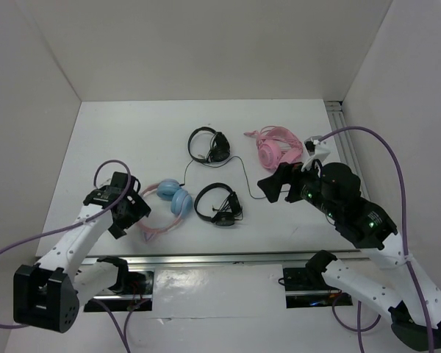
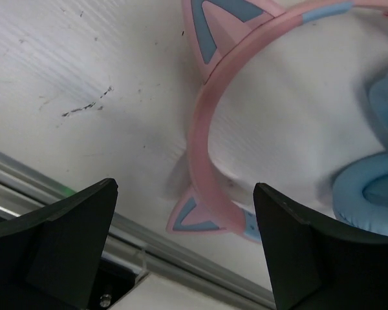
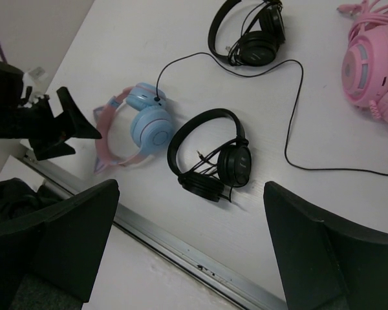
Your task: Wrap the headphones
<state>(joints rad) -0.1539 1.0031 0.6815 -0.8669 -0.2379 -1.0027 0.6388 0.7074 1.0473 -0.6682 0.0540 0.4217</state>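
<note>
Under the left claw [image 2: 184,194], fingers spread, lies the pink band of the headphones [image 2: 198,129], flat near the front edge of the desk [image 2: 84,64]. The right claw [image 3: 189,187] hangs agape too. The pair's thin cable [image 3: 291,116] skirts two black headphones [image 3: 235,161]; tugging may snag them.

Top camera: above, behind my bases, looks down and forward over whole table [image 1: 117,140]; headphones [image 1: 169,202] small, left of centre. Left wrist camera: very near headphones, peers between my left gripper [image 2: 184,185] fingers, sees only pink band, blue cup edge. Right wrist camera: well right of headphones, faces back across them, wide. All three views share headphones; right wrist view catches my left gripper too.
</note>
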